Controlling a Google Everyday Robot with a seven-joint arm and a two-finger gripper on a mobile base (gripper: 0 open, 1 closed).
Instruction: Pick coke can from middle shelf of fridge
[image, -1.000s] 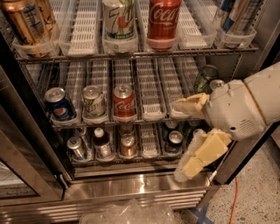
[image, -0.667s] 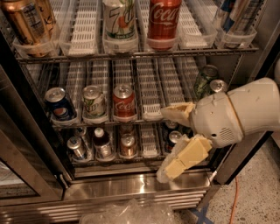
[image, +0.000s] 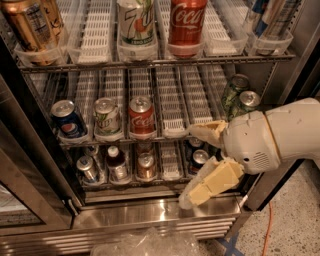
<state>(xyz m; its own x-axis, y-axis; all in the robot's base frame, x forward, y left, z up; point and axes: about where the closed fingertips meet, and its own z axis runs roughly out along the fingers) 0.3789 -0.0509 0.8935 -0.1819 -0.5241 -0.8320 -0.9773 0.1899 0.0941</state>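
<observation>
The coke can (image: 142, 117), small and red with white script and a silver lid, stands on the middle shelf (image: 170, 131) of the open fridge (image: 165, 212), third lane from the left. My gripper (image: 192, 165) comes in from the right on a white arm. It is open and empty, with its cream fingers (image: 207, 131) spread one above the other. The upper finger tip is level with the middle shelf's front edge, about a lane and a half right of the coke can. The lower finger hangs before the bottom shelf.
A blue Pepsi can (image: 68, 120) and a pale green can (image: 108, 117) stand left of the coke can. Green cans (image: 239, 97) sit far right. The top shelf holds a big Coca-Cola can (image: 186, 22) and a 7UP can (image: 136, 22). Bottles and cans fill the bottom shelf (image: 117, 165).
My gripper has moved left and slightly down, across the front of the shelves. The cans have not moved.
</observation>
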